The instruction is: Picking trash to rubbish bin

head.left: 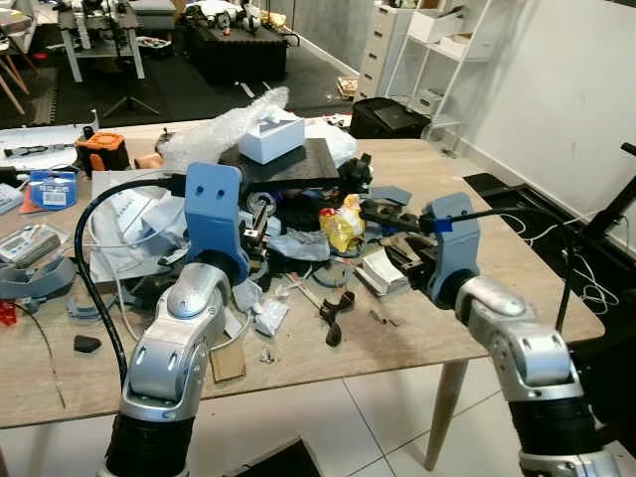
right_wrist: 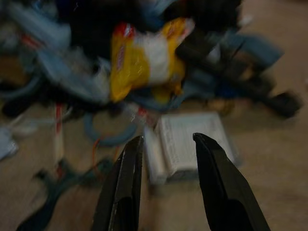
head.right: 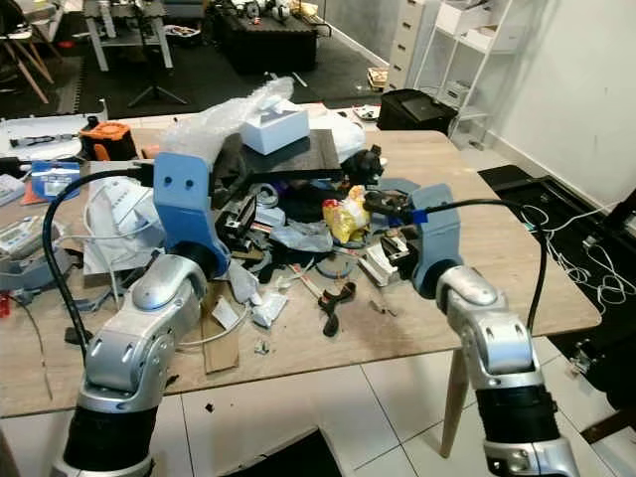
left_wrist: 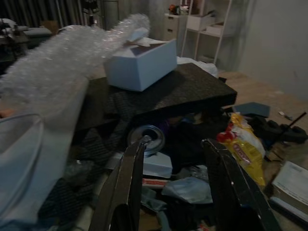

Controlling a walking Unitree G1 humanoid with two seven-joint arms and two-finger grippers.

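**Two claws out, nothing picked up yet**

Both hover over the cluttered tabletop (head.left: 517,268). Right claw (right_wrist: 166,144), fingers apart, faces the yellow snack wrapper (right_wrist: 147,57); left claw (left_wrist: 175,149) gapes too. Next it probably needs to reach forward and pinch.

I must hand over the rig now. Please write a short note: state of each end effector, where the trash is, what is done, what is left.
Left end effector: open, empty, over the clutter beside the black slab.
Right end effector: open, empty, aimed at the small white box; the yellow snack wrapper lies just beyond it.
Both hover above the pile on the wooden table.
Done: nothing is gripped yet.
Left: grasp the trash, carry it to a bin.
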